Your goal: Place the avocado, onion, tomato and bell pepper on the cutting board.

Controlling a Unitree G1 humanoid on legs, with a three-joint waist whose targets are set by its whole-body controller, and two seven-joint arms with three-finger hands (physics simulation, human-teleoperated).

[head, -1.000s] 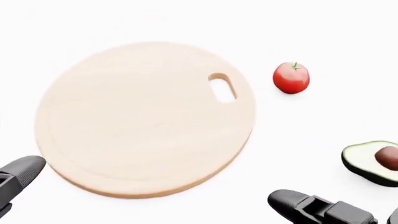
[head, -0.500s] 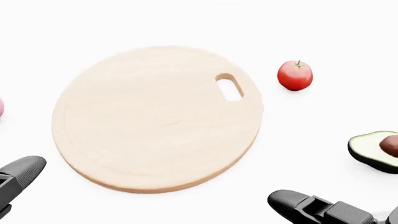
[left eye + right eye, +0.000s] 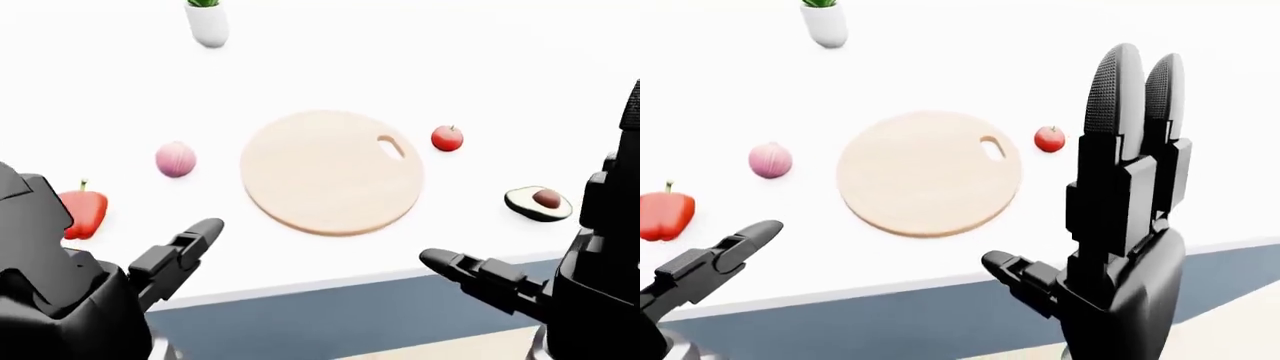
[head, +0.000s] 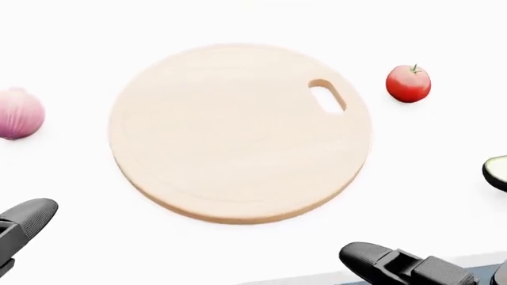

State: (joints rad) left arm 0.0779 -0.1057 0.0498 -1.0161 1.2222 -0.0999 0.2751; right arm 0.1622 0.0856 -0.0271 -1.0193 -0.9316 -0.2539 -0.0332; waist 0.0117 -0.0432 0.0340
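Both hands, left hand and right hand, hover open and empty at the frame's bottom; cutting board sits bare at centre. Onion and bell pepper lie left, tomato and avocado right: best reach the nearest, fingers spread wide.

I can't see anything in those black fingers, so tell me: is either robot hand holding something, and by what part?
Nothing is held. The left robot hand and right robot hand are both open and empty, short of the cutting board; it holds no vegetables.
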